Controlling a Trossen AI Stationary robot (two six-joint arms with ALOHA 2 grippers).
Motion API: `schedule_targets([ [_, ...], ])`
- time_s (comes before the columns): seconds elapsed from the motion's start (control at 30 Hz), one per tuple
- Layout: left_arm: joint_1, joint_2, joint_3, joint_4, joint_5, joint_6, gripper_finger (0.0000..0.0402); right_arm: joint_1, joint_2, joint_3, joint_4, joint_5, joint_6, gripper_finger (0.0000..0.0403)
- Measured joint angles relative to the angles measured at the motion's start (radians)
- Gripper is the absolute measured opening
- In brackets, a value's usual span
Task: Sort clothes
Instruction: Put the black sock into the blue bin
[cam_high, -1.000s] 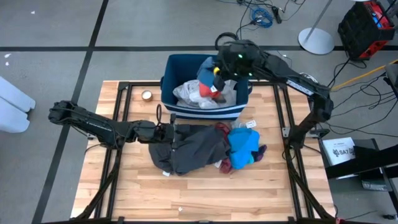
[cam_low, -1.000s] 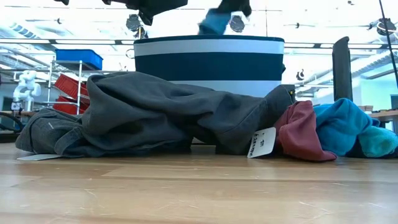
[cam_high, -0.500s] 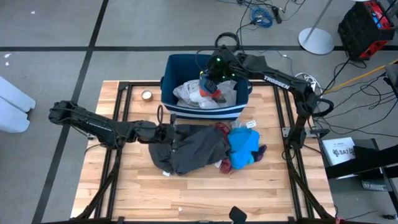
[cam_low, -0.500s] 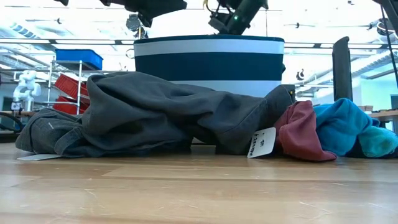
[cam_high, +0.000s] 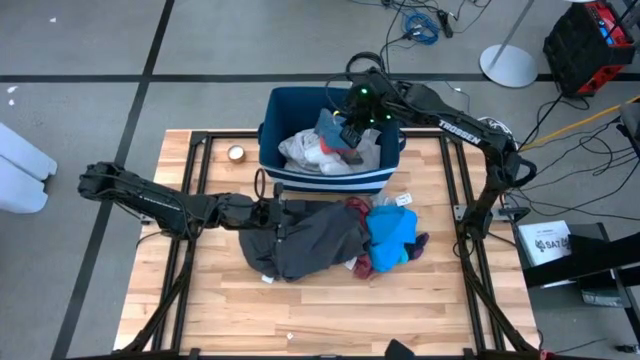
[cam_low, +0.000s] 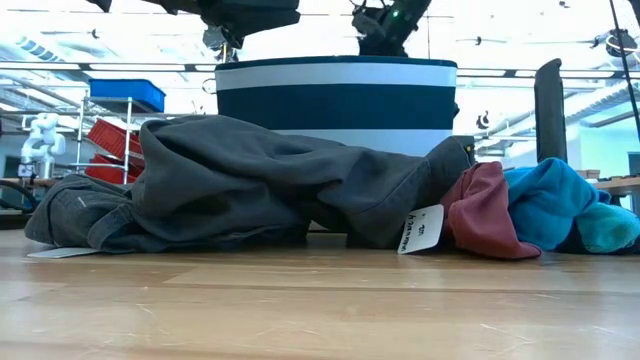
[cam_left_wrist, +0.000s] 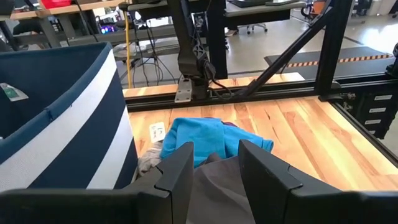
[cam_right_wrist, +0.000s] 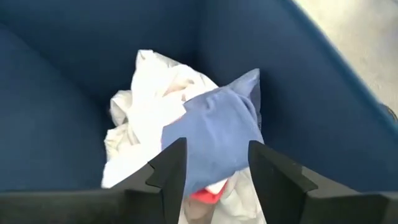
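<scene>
A dark blue bin with white stripes stands at the table's far side. In it a small blue-grey piece lies on a white garment. My right gripper hangs open just above that piece. A large dark grey garment lies heaped on the table in front of the bin. A maroon piece and a bright blue one lie against the heap's right side. My left gripper is open, raised over the grey garment's left end.
A small round object lies on the table left of the bin. Black frame rails run along the table's left and right sides. Bare wood stretches along the near edge. A white tag sticks out of the heap.
My right gripper has let go of the blue-grey piece. A second ago the piece hung above the bin's rim; it has since dropped inside onto the white garment. The gripper itself has stayed over the bin.
</scene>
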Motion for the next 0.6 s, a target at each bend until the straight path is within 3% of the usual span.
schedule_targets([
  [0.27, 0.0, 0.0, 0.0, -0.001, 0.0, 0.0, 0.0137, 0.054, -0.131, 0.001, -0.117, -0.003, 0.058, 0.0161],
  [0.6, 0.0, 0.0, 0.0, -0.001, 0.0, 0.0, 0.0137, 0.264, -0.257, 0.001, -0.295, -0.003, 0.224, 0.0161],
])
